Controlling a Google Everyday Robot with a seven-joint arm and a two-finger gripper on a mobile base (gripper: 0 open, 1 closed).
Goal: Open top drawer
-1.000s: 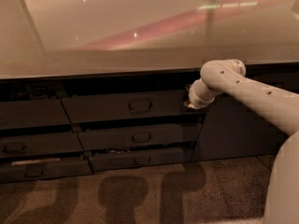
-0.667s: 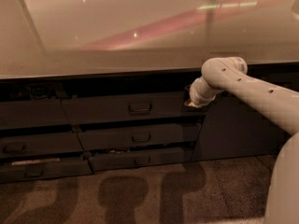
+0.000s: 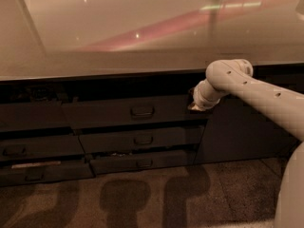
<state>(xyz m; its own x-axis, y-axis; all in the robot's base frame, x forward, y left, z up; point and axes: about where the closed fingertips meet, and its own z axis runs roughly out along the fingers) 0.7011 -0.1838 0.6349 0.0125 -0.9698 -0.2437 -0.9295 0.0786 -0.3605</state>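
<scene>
top drawer (image 3: pixel 104 114): sitting under the table (image 3: pixel 95 56) edge, front seeming to be edging out slightly versus a second ago
pull handle (image 3: pixel 141 111): going unused
tool (image 3: pixel 194 106): staying at the drawer's right end; open or closed, can't tell
task: opening, progressing slowly

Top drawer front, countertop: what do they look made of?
Top drawer: dark grey matte panel, likely painted wood or laminate; no glare. Its pull handle: dark, possibly metal. Countertop: smooth and glossy, pale, mirroring light streaks; stone or laminate. The tool is at the drawer's right end, under the counter edge.
</scene>
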